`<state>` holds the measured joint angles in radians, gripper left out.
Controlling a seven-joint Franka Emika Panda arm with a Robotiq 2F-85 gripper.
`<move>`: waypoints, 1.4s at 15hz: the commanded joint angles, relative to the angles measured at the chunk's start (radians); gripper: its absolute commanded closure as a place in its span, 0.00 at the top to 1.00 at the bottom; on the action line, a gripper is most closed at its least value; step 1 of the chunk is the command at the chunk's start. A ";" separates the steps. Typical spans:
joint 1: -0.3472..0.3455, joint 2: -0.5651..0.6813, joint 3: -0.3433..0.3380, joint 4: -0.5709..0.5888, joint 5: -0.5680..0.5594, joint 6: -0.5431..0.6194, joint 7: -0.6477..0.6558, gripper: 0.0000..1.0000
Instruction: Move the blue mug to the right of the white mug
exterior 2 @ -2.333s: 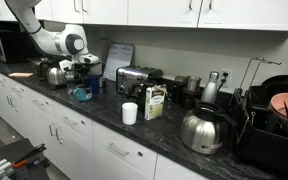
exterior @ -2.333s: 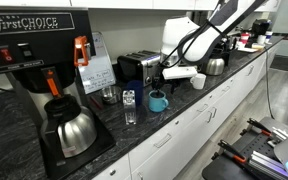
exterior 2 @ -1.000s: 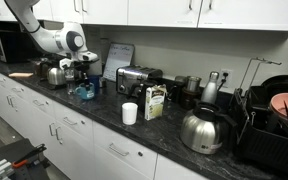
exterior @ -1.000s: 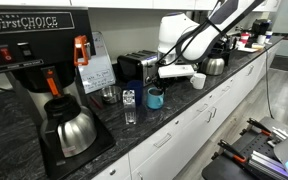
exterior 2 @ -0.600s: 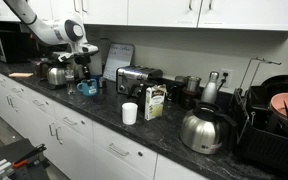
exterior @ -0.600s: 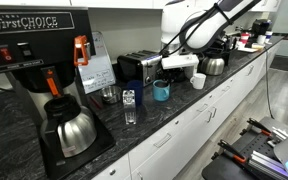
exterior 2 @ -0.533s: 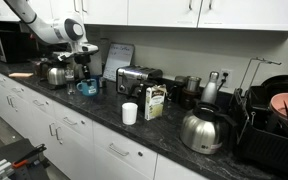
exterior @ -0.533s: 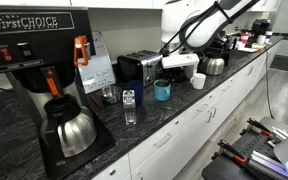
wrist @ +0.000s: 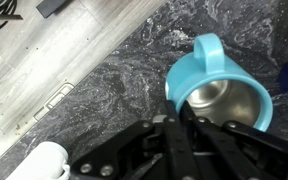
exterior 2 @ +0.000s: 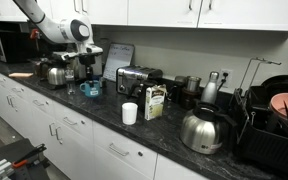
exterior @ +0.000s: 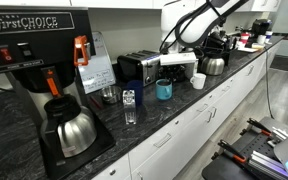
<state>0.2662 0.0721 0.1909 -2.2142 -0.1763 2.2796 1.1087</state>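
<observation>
Blue mug [wrist: 212, 75] hangs from the hand [wrist: 181, 118]; rim pinched.

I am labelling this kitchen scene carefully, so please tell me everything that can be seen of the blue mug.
The blue mug is small, glossy and teal, metal by its look, with a loop handle and a shiny silver inside in which nothing shows. It is upright over the dark speckled counter. The gripper is shut on its rim, on the side away from the handle. Whether its base touches the counter cannot be told. The white mug is apart from it.
</observation>
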 commanded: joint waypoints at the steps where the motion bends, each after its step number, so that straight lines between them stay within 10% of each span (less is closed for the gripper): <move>1: -0.016 0.010 -0.009 0.029 -0.005 -0.024 0.022 0.02; 21: -0.083 0.002 -0.082 0.053 -0.043 -0.028 0.081 0.02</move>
<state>0.2094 0.0793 0.1214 -2.1888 -0.2469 2.2746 1.1692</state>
